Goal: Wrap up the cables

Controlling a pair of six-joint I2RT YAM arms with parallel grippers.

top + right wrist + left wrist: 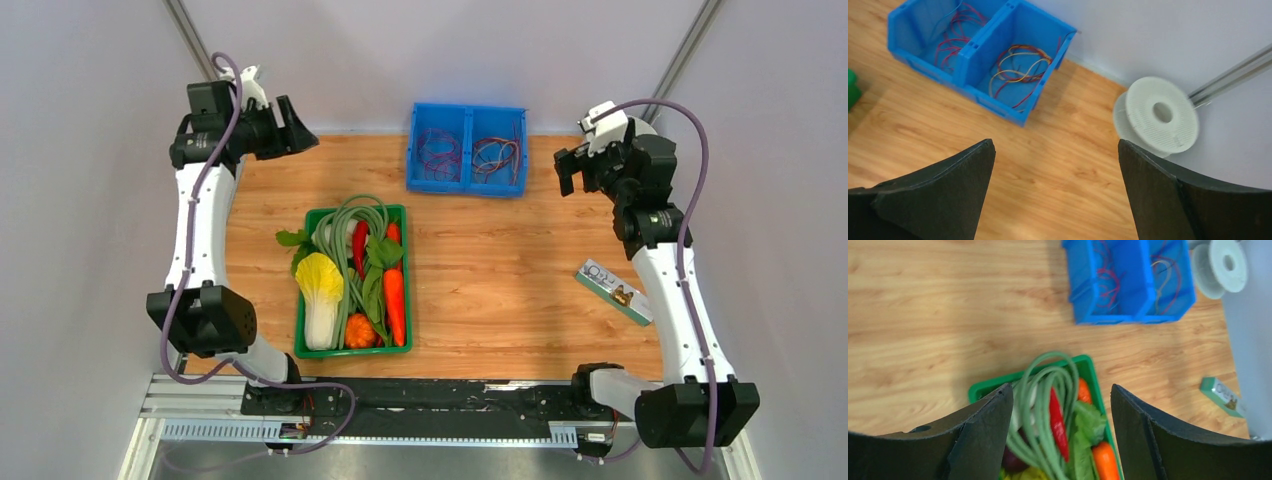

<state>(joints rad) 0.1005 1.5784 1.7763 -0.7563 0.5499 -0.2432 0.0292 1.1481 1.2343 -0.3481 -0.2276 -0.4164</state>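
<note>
Wooden table (500, 290) from above: we see a blue bin (465, 187) with purple-red wire coils (440, 155) left, red-yellow ones right, and a green crate (355, 351) of vegetables (393, 300). Left wrist: our left gripper (1062, 395) gapes wide, empty, above the crate. Right wrist: right gripper (1055, 145) even wider, empty; cable spool (1160, 117) sits by the wall (1173, 40), right of the bin

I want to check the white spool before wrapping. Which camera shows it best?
The right wrist view: the spool shows whole and large there, its centre hole plain, though slightly blurred. The left wrist view catches it small, in its top right corner. In the top view I cannot make it out.
</note>
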